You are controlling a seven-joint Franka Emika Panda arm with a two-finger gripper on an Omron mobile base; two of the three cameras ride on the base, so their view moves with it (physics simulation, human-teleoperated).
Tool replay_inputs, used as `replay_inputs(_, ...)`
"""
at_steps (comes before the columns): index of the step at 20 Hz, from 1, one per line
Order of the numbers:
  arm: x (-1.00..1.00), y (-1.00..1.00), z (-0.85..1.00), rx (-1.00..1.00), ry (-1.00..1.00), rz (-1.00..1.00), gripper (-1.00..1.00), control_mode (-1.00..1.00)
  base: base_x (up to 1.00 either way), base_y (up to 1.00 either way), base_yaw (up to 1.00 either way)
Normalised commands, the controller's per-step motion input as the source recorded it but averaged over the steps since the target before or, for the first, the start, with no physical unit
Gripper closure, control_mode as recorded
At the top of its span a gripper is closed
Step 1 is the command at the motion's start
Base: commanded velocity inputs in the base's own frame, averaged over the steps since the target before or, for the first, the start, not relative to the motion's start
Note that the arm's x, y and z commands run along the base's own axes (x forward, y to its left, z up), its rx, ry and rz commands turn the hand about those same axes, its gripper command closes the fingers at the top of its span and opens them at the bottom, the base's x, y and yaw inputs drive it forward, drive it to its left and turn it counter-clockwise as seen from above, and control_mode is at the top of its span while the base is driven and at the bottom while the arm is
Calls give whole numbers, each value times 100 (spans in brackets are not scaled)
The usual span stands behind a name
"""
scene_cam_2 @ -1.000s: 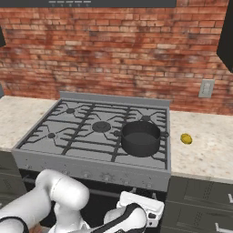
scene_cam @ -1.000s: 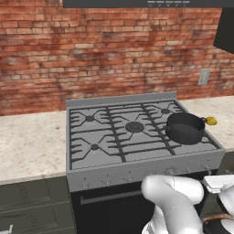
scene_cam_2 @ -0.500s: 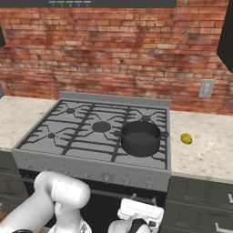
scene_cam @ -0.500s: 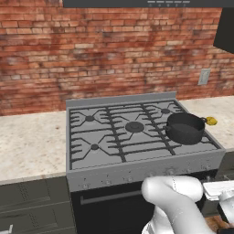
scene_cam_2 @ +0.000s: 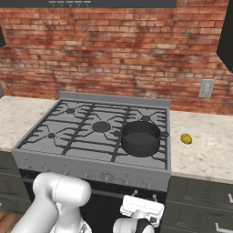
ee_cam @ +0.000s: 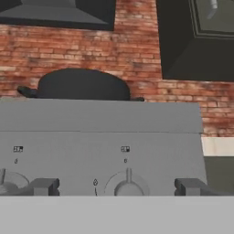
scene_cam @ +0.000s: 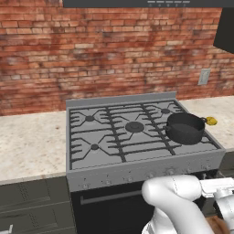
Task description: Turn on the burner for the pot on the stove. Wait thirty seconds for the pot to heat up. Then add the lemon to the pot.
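Note:
The dark pot [scene_cam: 185, 128] [scene_cam_2: 140, 138] stands on the front right burner of the grey stove [scene_cam: 114, 137] [scene_cam_2: 63, 141]. To its right, on the counter, lies the yellow lemon [scene_cam: 210, 120] [scene_cam_2: 186, 138]. My gripper [ee_cam: 116, 187] is open and low in front of the stove's knob panel. Its fingertips [ee_cam: 43, 186] stand wide apart on either side of the rightmost knob [ee_cam: 128, 185], not touching it. Above the panel in the hand view the pot [ee_cam: 82, 85] rises. The white hand [scene_cam_2: 141, 210] hangs below the stove's front right.
Speckled counters [scene_cam: 32, 144] [scene_cam_2: 205, 150] flank the stove, backed by a brick wall with an outlet [scene_cam_2: 206, 88]. Dark cabinets [scene_cam: 225, 27] hang at the upper right and a hood [scene_cam_2: 91, 3] overhead. A second knob [ee_cam: 7, 180] sits to the left. Drawers [scene_cam: 32, 201] lie below.
The hand has turned level and risen slightly toward the stove's front panel. Pot and lemon have not moved.

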Motion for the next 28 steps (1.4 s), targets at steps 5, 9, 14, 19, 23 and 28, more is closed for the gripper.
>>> replay_inputs(5, 29, 0, -8, 0, -3, 0, -100, -100, 0, 0, 0)
replay_inputs(9, 24, 0, -14, 0, -3, 0, -100, -100, 0, 0, 0)
replay_inputs(14, 25, -8, -17, 0, -2, 2, -100, -100, 0, 0, 0)
replay_inputs(19, 32, -31, -13, 0, 0, 10, -100, -100, 0, 0, 0)
replay_inputs(23, 29, -51, -14, 1, 0, 18, -100, -100, 0, 0, 0)
replay_inputs(28, 9, -46, -11, 2, 0, 16, -100, -100, 0, 0, 0)
